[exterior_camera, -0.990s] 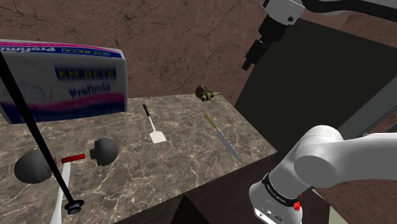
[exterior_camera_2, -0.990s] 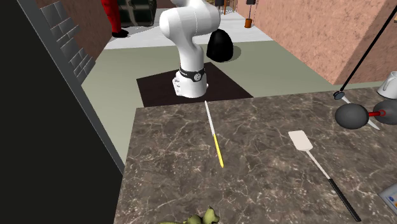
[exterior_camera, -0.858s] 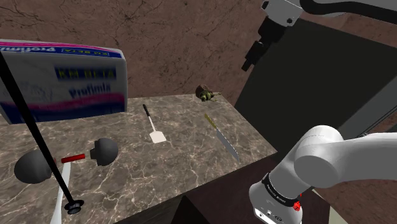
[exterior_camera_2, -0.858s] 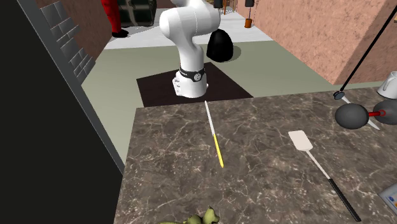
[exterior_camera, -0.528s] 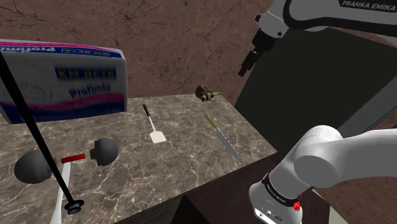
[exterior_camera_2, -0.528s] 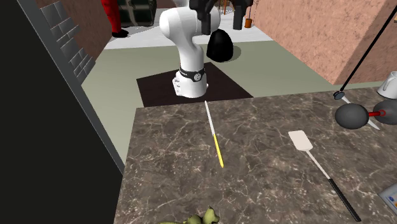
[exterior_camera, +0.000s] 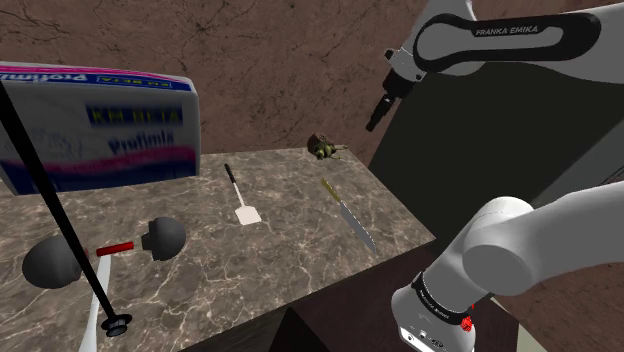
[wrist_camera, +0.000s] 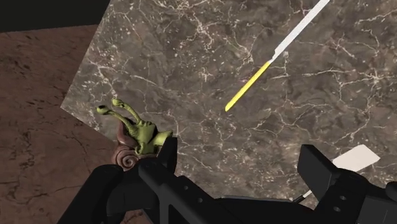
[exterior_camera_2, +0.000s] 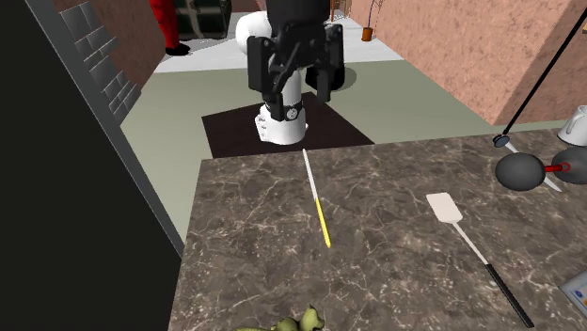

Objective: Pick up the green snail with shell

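Note:
The green snail with a brown shell sits at the far corner of the marble counter, close to the brown wall. It also shows at the near edge of the second exterior view, snail. My black gripper hangs high in the air, above and to the shoulder view's right of the snail, well apart from it. Its fingers stand apart, open and empty, gripper. In the wrist view the snail lies far below, just beyond one fingertip of the gripper.
A yellow-handled knife and a white spatula lie on the counter between snail and stand. A large white, blue and pink box, two dark round objects and a black rod occupy the shoulder view's left.
The gripper has come down and drifted toward the shoulder view's left, nearer the snail, and has entered the second exterior view. Nothing on the counter has moved.

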{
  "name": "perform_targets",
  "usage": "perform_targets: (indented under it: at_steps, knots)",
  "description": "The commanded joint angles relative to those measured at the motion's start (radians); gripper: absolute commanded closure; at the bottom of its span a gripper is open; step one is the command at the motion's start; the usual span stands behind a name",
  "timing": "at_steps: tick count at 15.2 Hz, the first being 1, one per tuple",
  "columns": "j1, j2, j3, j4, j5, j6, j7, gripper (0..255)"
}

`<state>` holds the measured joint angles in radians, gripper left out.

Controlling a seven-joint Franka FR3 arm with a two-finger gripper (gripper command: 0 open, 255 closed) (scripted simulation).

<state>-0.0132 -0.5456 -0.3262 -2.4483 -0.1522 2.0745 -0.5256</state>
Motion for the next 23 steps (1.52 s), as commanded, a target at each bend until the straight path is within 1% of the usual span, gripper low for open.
perform_targets:
  at_steps: [1, 4, 7, 10, 13, 15, 18, 21, 23]
  knots:
    - [0.011, 0.072, -0.048, 0.014, 0.007, 0.060, -0.066, 0]
    - [0.033, 0.180, -0.115, 0.044, 0.039, 0.136, -0.167, 0]
    - [0.059, 0.300, -0.180, 0.088, 0.099, 0.203, -0.282, 0]
    - [0.084, 0.433, -0.236, 0.147, 0.195, 0.255, -0.417, 0]
    - [0.087, 0.576, -0.266, 0.221, 0.322, 0.287, -0.566, 0]
    - [0.071, 0.674, -0.267, 0.280, 0.411, 0.295, -0.663, 0]
    - [0.019, 0.814, -0.237, 0.379, 0.525, 0.292, -0.790, 0]
    - [-0.044, 0.946, -0.194, 0.491, 0.609, 0.279, -0.886, 0]
    - [-0.087, 1.031, -0.164, 0.573, 0.648, 0.267, -0.935, 0]
